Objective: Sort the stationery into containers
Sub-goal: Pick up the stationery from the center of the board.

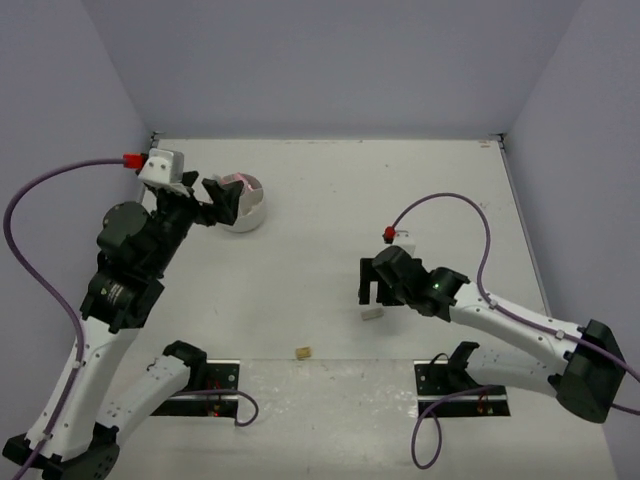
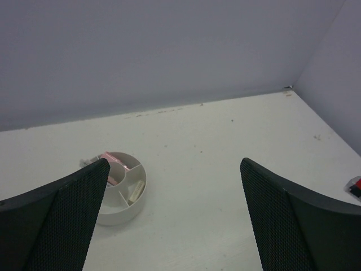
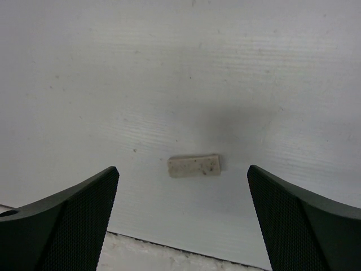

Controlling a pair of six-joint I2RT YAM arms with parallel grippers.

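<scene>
Black fingers (image 3: 62, 226) with a fine mesh-textured face fill the bottom corners of the right wrist view. The right gripper (image 3: 183, 168) hangs with its jaws wide and grips nothing. Directly under the gap lies a speckled eraser (image 3: 194, 166), a small off-white rectangular block flat on the matte white table (image 3: 169, 68), touching neither finger. From above, that eraser (image 1: 372, 313) sits at about 4 o'clock from the table's centre, just at 6 o'clock of the right gripper (image 1: 372, 285).

A tan eraser (image 1: 301, 352), smaller and squarer, lies alone at 6 o'clock near the table's front edge, well apart from both arms.

The left gripper (image 2: 174, 164) is also spread wide and empty. From above it (image 1: 222, 200) hovers at the tub's 9 o'clock side and covers part of the rim. The tub (image 2: 121, 217) is round, low and white, with smooth walls and thin inner dividers, and stands at 10 o'clock on the table. One compartment holds a pink item (image 2: 113, 161), partly hidden by the left finger; another holds a beige eraser (image 2: 135, 192) leaning on a divider.

Plain lavender walls (image 1: 330, 60) close the table in. A purple cable (image 1: 40, 250) with a red connector (image 1: 131, 160) loops beside the left arm.
</scene>
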